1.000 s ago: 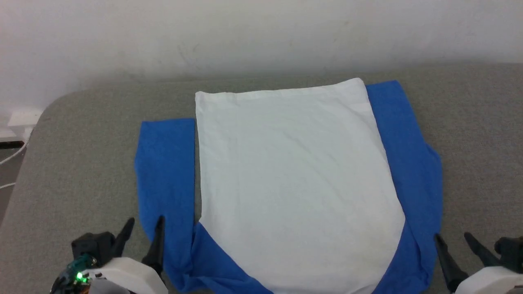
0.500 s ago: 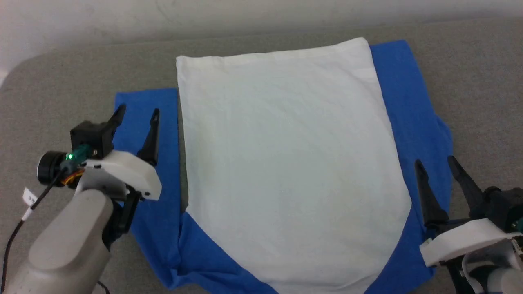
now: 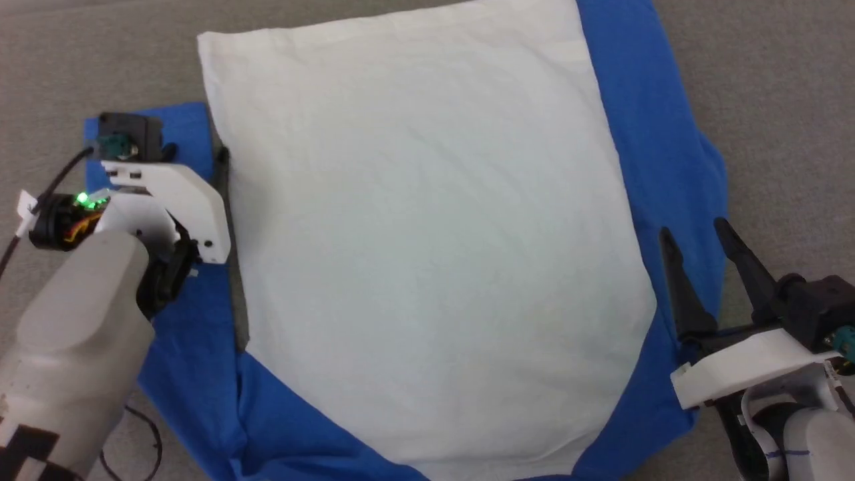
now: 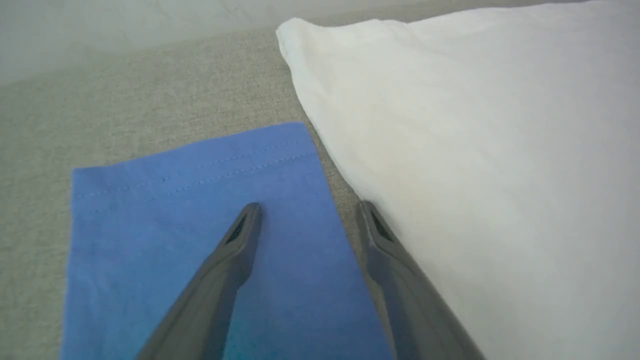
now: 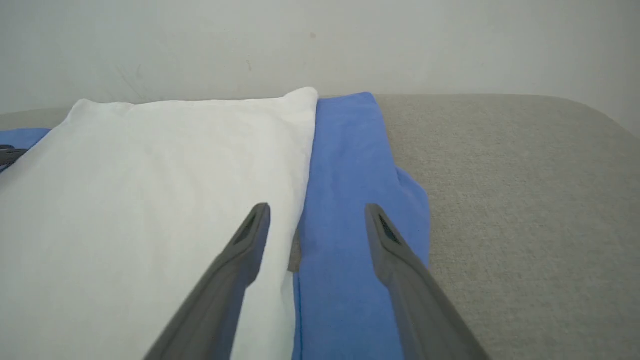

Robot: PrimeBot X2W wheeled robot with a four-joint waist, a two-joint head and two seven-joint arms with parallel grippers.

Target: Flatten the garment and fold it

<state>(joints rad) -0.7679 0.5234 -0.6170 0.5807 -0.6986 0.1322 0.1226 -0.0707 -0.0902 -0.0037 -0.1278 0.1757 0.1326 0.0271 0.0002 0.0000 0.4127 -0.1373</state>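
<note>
The white cloth T-shirt with bright blue sleeves [image 3: 427,234] lay spread flat on the grey fabric-covered surface [image 3: 768,100]. Its plain white body faced up, the hem lay at the far side and the blue shoulders were near the robot. Each sleeve lay straight alongside the body, a layout that looked ready for folding the sleeves inward. The left gripper [image 4: 310,206] was low over the far end of the left blue sleeve [image 4: 200,200], its two dark fingers spread wide with nothing between them. One finger was over the sleeve and the other was along the narrow grey gap beside the body's white edge, probably lined up to take that sleeve. The right gripper [image 3: 693,229] was equally wide and empty. It straddled the line where the white body met the right blue sleeve [image 3: 668,133] and sat nearer the robot than the left one. Whether the left gripper's tips touched cloth could not be told, but the right gripper's were well above it. The left wrist view showed the cuff's stitched hem and both fingers plainly, whereas in the head view the white wrist housing hid most of them. The right wrist view showed the pale wall [image 5: 320,45] beyond the far edge and a bulge in the right sleeve's outer edge. The head view gave the shirt's outline and both arms' relative positions.
</note>
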